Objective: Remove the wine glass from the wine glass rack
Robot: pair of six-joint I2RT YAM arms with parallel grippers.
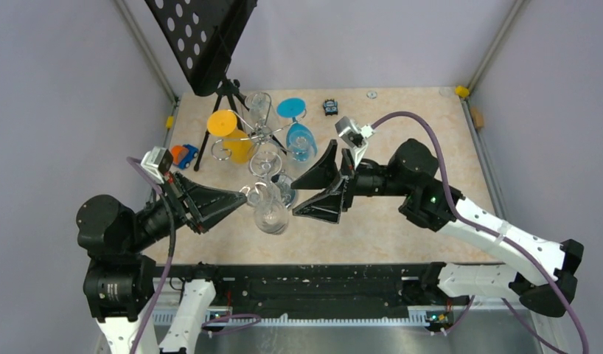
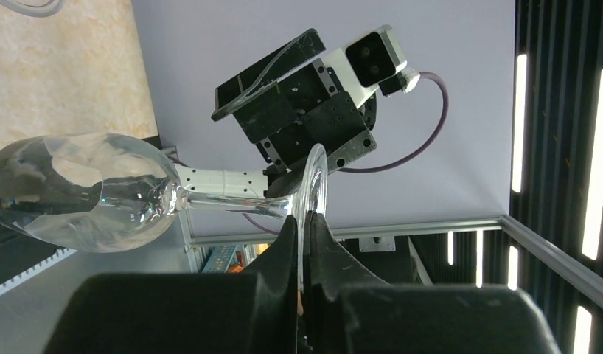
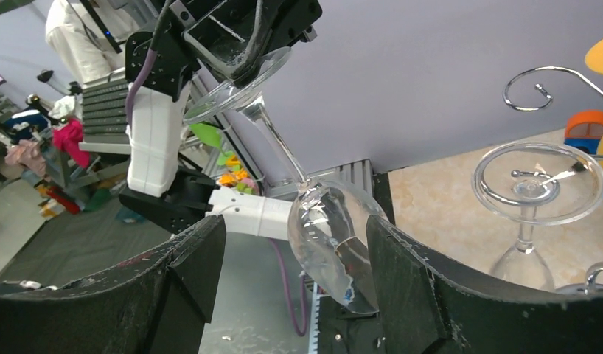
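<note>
My left gripper [image 1: 243,198] is shut on the round foot of a clear wine glass [image 1: 271,216] and holds it upside down above the table, off the rack. In the left wrist view the fingers [image 2: 304,217] pinch the foot and the bowl [image 2: 85,192] points left. My right gripper [image 1: 293,199] is open just right of the bowl; in its own view [image 3: 295,236] the bowl [image 3: 335,236] lies between the spread fingers, near the right one. The silver wire rack [image 1: 262,136] stands behind, and another clear glass [image 3: 538,184] hangs on it.
An orange glass [image 1: 228,133] and a blue glass [image 1: 298,136] hang on the rack. A black tripod stand with a perforated plate [image 1: 203,37] stands at the back left. A small toy car [image 1: 183,155] lies at the left edge and a small black object [image 1: 329,107] at the back.
</note>
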